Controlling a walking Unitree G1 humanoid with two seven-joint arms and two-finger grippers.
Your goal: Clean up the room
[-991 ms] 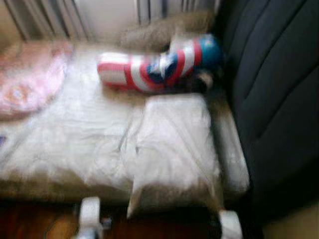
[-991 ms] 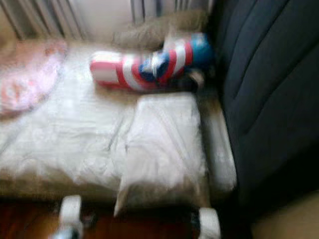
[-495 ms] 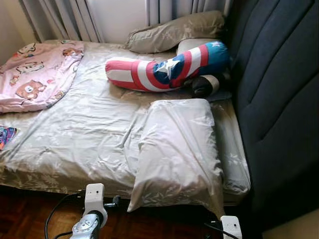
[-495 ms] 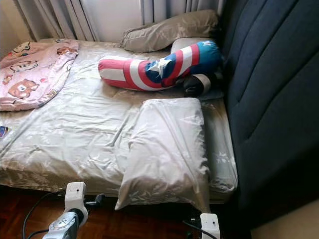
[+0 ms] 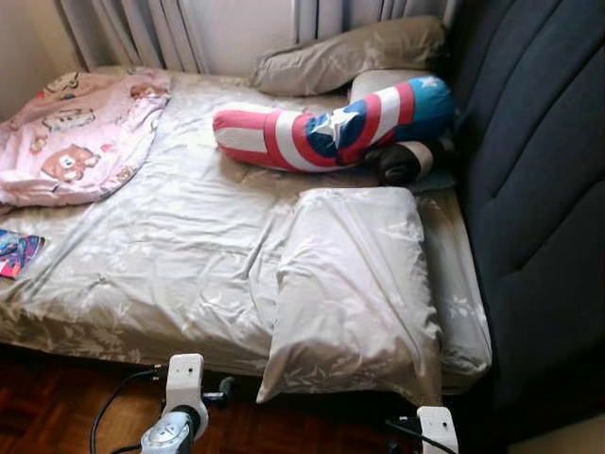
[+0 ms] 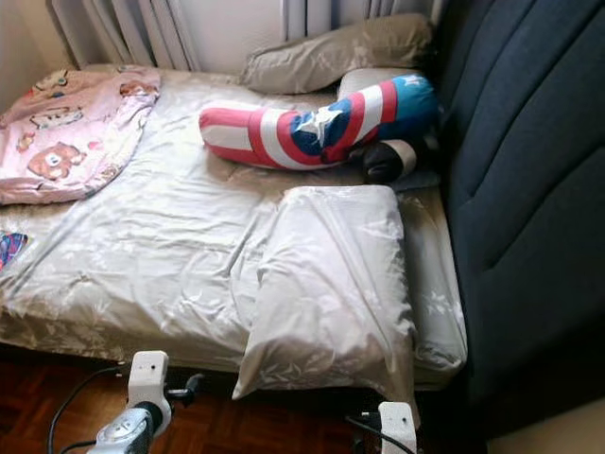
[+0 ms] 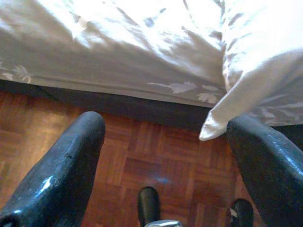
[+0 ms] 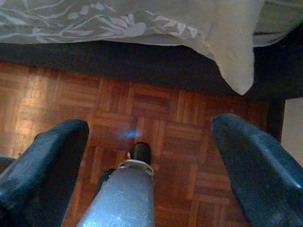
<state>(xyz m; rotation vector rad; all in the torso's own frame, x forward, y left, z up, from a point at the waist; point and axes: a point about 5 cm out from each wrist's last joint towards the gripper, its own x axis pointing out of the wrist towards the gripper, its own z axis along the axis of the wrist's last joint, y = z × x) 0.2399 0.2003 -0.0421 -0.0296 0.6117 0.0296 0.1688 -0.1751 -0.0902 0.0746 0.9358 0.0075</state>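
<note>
A bed with a crumpled beige floral sheet lies in front of me. A beige pillow rests at its near right, one corner hanging over the edge. Behind it lies a red, white and blue star bolster, with a second beige pillow at the far end. A pink bear-print blanket is bunched at the far left. My left gripper hangs open over the parquet just below the bed's edge. My right gripper is open too, low beside the pillow corner.
A dark padded headboard runs along the bed's right side. A small dark roll sits between bolster and headboard. A colourful flat item lies at the sheet's left edge. Curtains hang behind. Parquet floor lies below.
The head view has gone from blurred to sharp and shifted slightly, so the camera moved. Nothing on the bed has moved.
</note>
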